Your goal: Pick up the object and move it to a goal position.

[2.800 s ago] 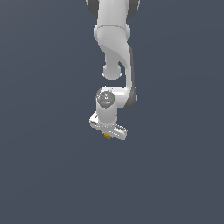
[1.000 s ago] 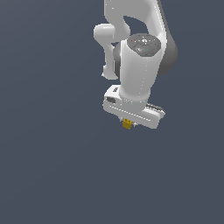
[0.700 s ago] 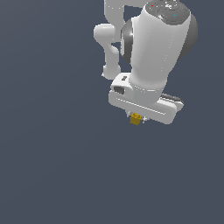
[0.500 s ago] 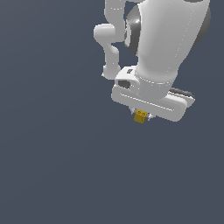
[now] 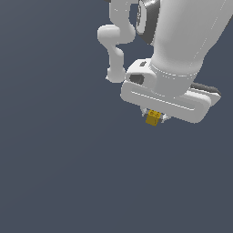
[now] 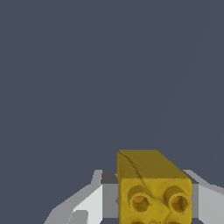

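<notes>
The white gripper (image 5: 156,115) sits at the lower end of the Panda arm (image 5: 182,50), under the broad white hand housing that fills the upper part of the exterior view's right. The yellow-orange block (image 5: 153,118) projects just below that housing, seated between the two fingers, and only its lower portion shows past the housing edge. In the wrist view the block (image 6: 153,186) lies directly ahead of the camera, with a white finger (image 6: 85,205) against one of its sides and the other finger at the opposite side near the frame edge; the jaws are closed narrowly onto the block and hold it. The face of the block toward the wrist camera carries round hollow studs, and a thin crack-like line crosses its upper surface. Around the block both views show only a uniform dark grey-blue background (image 5: 59,173), with no supporting surface distinguishable beneath it.
</notes>
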You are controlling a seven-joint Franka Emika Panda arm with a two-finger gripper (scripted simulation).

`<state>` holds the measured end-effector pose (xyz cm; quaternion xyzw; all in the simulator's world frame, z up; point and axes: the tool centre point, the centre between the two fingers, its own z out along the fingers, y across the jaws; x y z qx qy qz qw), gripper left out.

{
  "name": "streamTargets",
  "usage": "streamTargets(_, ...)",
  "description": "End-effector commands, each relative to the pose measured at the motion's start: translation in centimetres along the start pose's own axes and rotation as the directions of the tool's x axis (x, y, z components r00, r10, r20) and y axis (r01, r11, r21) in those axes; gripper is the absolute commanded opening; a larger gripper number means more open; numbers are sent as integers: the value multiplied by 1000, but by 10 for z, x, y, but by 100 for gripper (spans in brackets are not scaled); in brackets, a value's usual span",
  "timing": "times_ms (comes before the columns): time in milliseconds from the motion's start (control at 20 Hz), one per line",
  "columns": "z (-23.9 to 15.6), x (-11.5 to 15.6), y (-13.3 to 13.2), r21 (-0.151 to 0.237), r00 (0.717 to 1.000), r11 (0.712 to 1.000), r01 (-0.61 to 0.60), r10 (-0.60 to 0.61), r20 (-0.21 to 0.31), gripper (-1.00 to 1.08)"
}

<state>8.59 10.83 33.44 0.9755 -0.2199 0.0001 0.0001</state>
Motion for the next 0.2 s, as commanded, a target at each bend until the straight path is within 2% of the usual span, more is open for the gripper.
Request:
streamTargets(0,-3,1,-2,0,1000,1000,0,0,0,-100)
streamTargets(150,-3,1,-2,0,1000,1000,0,0,0,-100)
